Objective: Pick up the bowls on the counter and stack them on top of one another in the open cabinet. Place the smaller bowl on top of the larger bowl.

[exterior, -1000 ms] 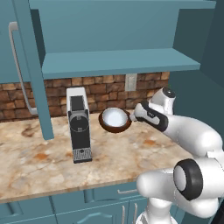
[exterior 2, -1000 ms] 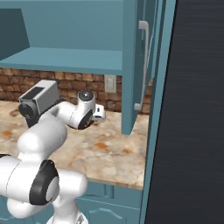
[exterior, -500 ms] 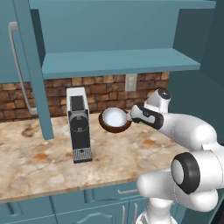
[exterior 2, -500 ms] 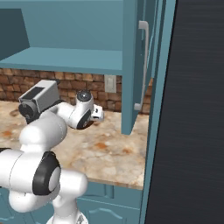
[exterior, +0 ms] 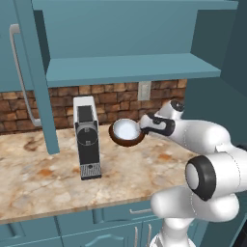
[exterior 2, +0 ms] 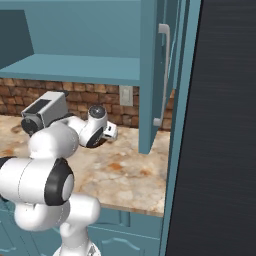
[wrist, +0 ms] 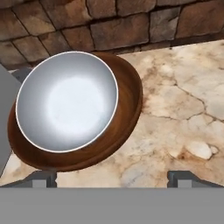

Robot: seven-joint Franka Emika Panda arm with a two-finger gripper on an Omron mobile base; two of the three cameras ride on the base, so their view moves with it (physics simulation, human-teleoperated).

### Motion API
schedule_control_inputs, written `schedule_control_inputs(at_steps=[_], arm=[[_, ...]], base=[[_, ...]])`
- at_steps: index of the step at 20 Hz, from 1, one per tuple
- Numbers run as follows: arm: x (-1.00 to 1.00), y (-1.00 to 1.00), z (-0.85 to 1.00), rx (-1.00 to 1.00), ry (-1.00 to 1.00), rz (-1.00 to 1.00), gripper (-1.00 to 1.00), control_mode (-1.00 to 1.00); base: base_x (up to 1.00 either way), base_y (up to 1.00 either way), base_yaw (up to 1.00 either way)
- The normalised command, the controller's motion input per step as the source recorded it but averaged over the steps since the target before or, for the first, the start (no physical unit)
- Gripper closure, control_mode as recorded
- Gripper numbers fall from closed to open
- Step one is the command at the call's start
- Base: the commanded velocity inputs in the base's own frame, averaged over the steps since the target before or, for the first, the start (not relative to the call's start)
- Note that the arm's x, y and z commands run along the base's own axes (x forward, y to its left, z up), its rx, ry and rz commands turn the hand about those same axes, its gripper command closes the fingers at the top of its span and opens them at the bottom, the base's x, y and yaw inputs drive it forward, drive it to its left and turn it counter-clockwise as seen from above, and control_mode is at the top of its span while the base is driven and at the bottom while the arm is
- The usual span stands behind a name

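The smaller bowl [exterior: 124,129], glossy white, sits inside the larger bowl [exterior: 127,141], dark brown, on the counter [exterior: 43,176] near the brick wall. In the hand view the smaller bowl [wrist: 65,103] lies off-centre to the left in the larger bowl [wrist: 129,111]. My gripper [exterior: 144,126] is right beside the brown rim, on its right, at bowl height. It is open: the fingertips [wrist: 43,177] stand wide apart, with the brown rim just ahead of them [wrist: 111,176]. The open cabinet's shelf [exterior: 130,67] hangs above, bare.
A grey and black coffee machine [exterior: 87,137] stands just left of the bowls. The cabinet door [exterior: 36,72] with its bar handle [exterior: 19,77] hangs open at the left, another door [exterior 2: 150,75] at the right. A tall dark panel [exterior 2: 220,125] walls the right side.
My gripper has slid a little to the left, closer to the brown bowl's rim. The bowls have stayed where they were.
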Motion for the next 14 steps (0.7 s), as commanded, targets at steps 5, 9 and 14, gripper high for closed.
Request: schedule_control_inputs(at_steps=[5,9,14], arm=[[0.20,0.10,-0.14,0.08,0.01,-0.09,-1.00,-1.00],[0.19,0.09,-0.16,0.08,0.00,-0.09,-1.00,-1.00],[0.20,0.12,-0.26,0.07,0.02,-0.08,-1.00,-1.00]], base=[[0.00,0.00,0.00],[0.00,0.00,0.00],[0.00,0.00,0.00]])
